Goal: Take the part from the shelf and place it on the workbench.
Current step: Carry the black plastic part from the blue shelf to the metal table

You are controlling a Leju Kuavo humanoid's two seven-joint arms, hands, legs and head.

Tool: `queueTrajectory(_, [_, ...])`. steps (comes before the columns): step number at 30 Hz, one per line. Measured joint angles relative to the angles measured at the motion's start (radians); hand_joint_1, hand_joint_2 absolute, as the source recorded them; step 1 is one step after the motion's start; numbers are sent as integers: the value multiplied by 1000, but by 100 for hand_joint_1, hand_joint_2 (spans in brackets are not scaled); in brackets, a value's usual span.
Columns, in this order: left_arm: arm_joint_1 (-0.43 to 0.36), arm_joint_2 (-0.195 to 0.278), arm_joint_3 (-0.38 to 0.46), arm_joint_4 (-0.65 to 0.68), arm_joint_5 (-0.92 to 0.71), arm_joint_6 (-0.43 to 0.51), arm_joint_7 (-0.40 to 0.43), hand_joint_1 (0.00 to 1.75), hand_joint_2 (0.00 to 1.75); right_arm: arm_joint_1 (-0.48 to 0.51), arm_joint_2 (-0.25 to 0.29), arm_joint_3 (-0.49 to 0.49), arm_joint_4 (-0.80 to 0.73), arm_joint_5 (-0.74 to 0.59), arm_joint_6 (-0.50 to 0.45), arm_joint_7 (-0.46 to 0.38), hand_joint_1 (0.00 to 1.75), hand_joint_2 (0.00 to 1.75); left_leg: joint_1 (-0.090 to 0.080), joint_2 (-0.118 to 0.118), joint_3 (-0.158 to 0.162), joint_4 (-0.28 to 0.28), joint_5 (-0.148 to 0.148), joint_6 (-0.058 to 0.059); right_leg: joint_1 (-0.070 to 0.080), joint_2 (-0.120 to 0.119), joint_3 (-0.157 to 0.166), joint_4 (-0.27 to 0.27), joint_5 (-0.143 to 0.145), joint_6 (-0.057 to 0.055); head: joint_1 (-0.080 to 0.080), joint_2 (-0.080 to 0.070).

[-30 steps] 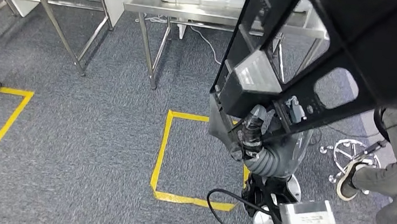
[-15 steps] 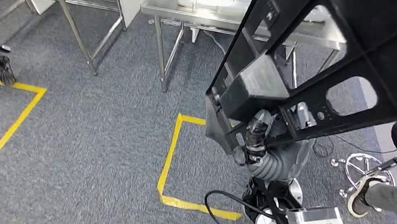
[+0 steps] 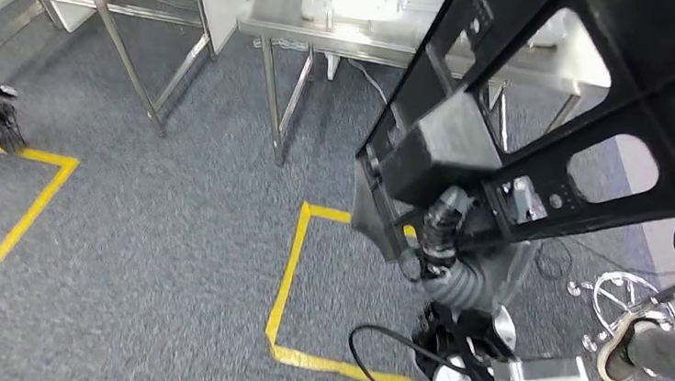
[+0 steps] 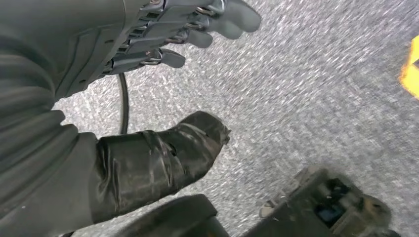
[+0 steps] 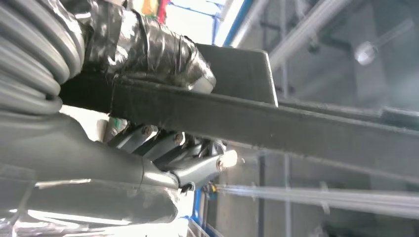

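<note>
Right hand (image 5: 163, 123) clamped on black part (image 3: 600, 94) — left hand (image 4: 163, 84) empty, above carpet.

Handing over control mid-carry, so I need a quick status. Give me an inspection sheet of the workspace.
Surface: steel workbench ahead, white items on top.
Job's things: large black part carried high, not yet on the bench.
Clutter: nothing seen on the grey carpet path.
Hands: right hand grips the part's bar; left hand hangs, holding nothing.
Cables: black cable looped on the floor.
Surroundings: yellow floor tape; a person's shoe.
</note>
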Motion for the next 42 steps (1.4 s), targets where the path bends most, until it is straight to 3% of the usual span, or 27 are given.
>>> queueTrajectory(2, [0, 0, 0, 0, 0, 0, 0, 0, 175, 0, 0, 0, -2, 0, 0, 0, 175, 175, -1, -4, 6, -6, -8, 17, 1, 0, 7, 0, -2, 9, 2, 0])
queueTrajectory(4, [1, 2, 0, 0, 0, 1, 0, 0, 175, -1, 0, 0, -2, 0, 0, 0, 175, 175, -1, -7, 23, -13, -15, 32, -2, 1, -6, 42, -9, 14, 5, 0])
queueTrajectory(5, [1, 2, 0, 0, 0, 1, 0, 0, 175, -1, 0, 0, -2, 0, 0, 0, 175, 175, -1, -9, 33, -17, -19, 38, -3, 2, -32, 89, -20, 15, 6, 0])
queueTrajectory(8, [0, 2, 0, 0, 0, 0, -1, 0, 175, 1, 0, 0, -2, 0, 0, -1, 175, 175, -5, -12, 54, -19, -36, 49, -1, 3, -154, 263, -81, 19, 9, 0])
queueTrajectory(9, [1, 2, 0, 0, 0, 0, -1, 0, 175, 2, 0, 0, -2, 0, -1, -1, 175, 175, -7, -14, 62, -19, -44, 49, -1, 4, -182, 283, -86, 18, 9, 0])
queueTrajectory(10, [1, 2, 0, 0, 0, -1, -1, 0, 175, 3, 0, 0, -2, 0, -1, -1, 175, 175, -8, -16, 72, -19, -51, 49, -1, 4, -192, 270, -70, 16, 9, 0])
queueTrajectory(13, [1, 1, 0, 0, 0, -1, -3, 0, 175, 4, 0, 0, -2, 0, -3, -2, 175, 175, -12, -23, 106, -19, -76, 44, 4, 7, -153, 100, 57, 1, 8, 0])
queueTrajectory(15, [-1, 0, 0, 0, 1, -3, -4, 0, 175, 3, 0, 0, -2, 1, -6, -3, 175, 175, -11, -26, 112, -21, -86, 35, 13, 10, -136, 31, 95, -9, 6, 0])
queueTrajectory(19, [-1, -2, 0, 0, 2, -3, -6, 0, 175, 2, 1, 0, -2, 16, -18, 0, 175, 175, -8, -22, 104, 16, -87, 12, 11, 9, -107, 3, 98, -27, 4, 0])
queueTrajectory(22, [-4, -2, 0, 0, 2, -4, -7, 0, 175, -1, 2, 0, -2, 43, -26, 0, 175, 175, -4, -17, 10, 172, -131, 1, 8, 5, -82, -4, 85, -40, 3, 0])
queueTrajectory(24, [-2, -2, 0, 0, 2, -4, -7, 0, 175, 0, 2, 0, -2, 45, -32, 1, 175, 175, -1, -16, -58, 250, -166, -7, 8, 6, -70, -4, 73, -41, 3, 0])
queueTrajectory(25, [0, -2, 0, 0, 2, -5, -7, 0, 175, 1, 2, 0, -2, 40, -33, 1, 175, 175, 1, -16, -74, 249, -161, -10, 7, 7, -61, -4, 66, -40, 3, 0])
queueTrajectory(26, [0, -1, 0, 0, 2, -5, -7, 0, 175, 2, 2, 0, -2, 32, -33, 0, 175, 175, 2, -16, -71, 213, -133, -12, 6, 11, -51, -4, 59, -37, 3, 0])
queueTrajectory(28, [1, -1, 1, 0, 3, -5, -7, 0, 175, 1, 2, 0, -2, 7, -31, -2, 175, 175, 5, -24, -37, 85, -40, -16, 5, 19, -32, 0, 43, -28, 3, 0])
queueTrajectory(30, [1, -1, 2, 0, 5, -5, -6, 0, 175, 0, 2, 0, -2, -21, -27, -8, 175, 175, 4, -35, -9, 3, 1, -10, 6, 29, -29, 5, 30, -16, 3, 0])
queueTrajectory(33, [3, 0, 2, 0, 9, -4, -5, 0, 175, -2, 2, -1, -2, -45, -20, -16, 175, 175, 3, -27, 0, -6, 3, 9, 5, 42, -31, 9, 17, 1, 4, 0])
queueTrajectory(35, [0, 1, 2, 0, 10, -3, -5, 0, 175, -4, 2, -2, -3, -50, -16, -18, 175, 175, 4, -14, 10, -13, -1, 23, 4, 34, -50, 52, -7, 9, 8, 0])
queueTrajectory(38, [-2, 1, 3, 0, 11, -3, -5, 0, 175, -2, 2, -3, -3, -50, -16, -18, 175, 175, -1, 5, 28, -16, -17, 37, 1, 22, -153, 233, -70, 14, 12, 0])
queueTrajectory(39, [-2, 1, 3, 0, 11, -3, -5, 0, 175, 0, 2, -3, -3, -50, -16, -18, 175, 175, -3, 11, 35, -16, -23, 39, 1, 21, -185, 277, -74, 14, 12, 0])
queueTrajectory(40, [-2, 2, 3, 0, 11, -3, -5, 0, 175, 2, 2, -3, -3, -51, -17, -18, 175, 175, -5, 18, 43, -16, -30, 39, 0, 20, -203, 287, -57, 14, 12, 0])
queueTrajectory(41, [-1, 2, 3, 0, 11, -3, -5, 0, 175, 2, 2, -3, -2, -51, -17, -18, 175, 175, -6, 24, 53, -15, -38, 39, 0, 17, -201, 260, -23, 12, 12, 0])
queueTrajectory(42, [-1, 1, 3, 0, 11, -3, -5, 0, 175, 2, 2, -3, -2, -51, -17, -19, 175, 175, -7, 29, 65, -15, -46, 38, 0, 11, -182, 200, 25, 10, 12, 0])
